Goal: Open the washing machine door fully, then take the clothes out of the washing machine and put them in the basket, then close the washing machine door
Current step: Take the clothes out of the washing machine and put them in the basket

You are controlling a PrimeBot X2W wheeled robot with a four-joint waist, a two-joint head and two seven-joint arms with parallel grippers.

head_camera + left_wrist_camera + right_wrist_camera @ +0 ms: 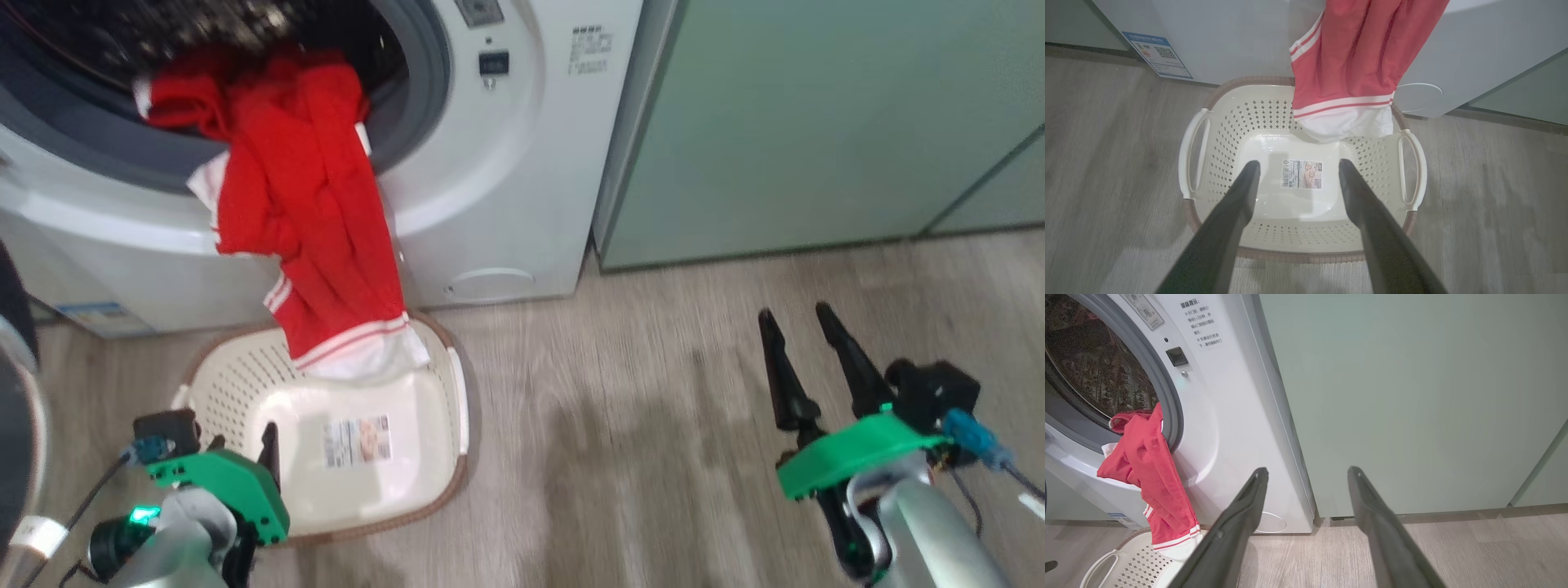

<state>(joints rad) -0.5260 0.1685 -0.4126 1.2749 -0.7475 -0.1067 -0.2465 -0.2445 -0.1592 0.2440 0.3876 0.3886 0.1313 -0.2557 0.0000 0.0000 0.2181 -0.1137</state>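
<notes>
We are holding the two long dark fingers of our left gripper spread wide with nothing between them, pointing down over the small cream plastic rectangular basket with perforated sides, a brown rim and white side handles. Between the fingertips we are seeing the white paper label on the basket's base. It is carrying a barcode, a small picture and print too fine for us to read.

The soft bright red clothes with white stripes and a white hem are hanging out of the steel drum. They are draping over the grey rubber seal and down the front of the big white front-loading washing machine. Their white lower end is dipping into the basket's far side.

The basket is standing on the grey wood-look floor, just in front of the machine. Low on the machine's front, a blue-bordered sticker is showing a QR code and text we cannot read, and a small round hatch is sitting near the lower corner.

Our right gripper is hovering well apart from the basket, its fingers likewise standing open and empty, pointing toward the pale green flat-fronted cabinet. Beside the drum mouth a printed notice is carrying several lines of Chinese characters, which we are not making out with certainty.
</notes>
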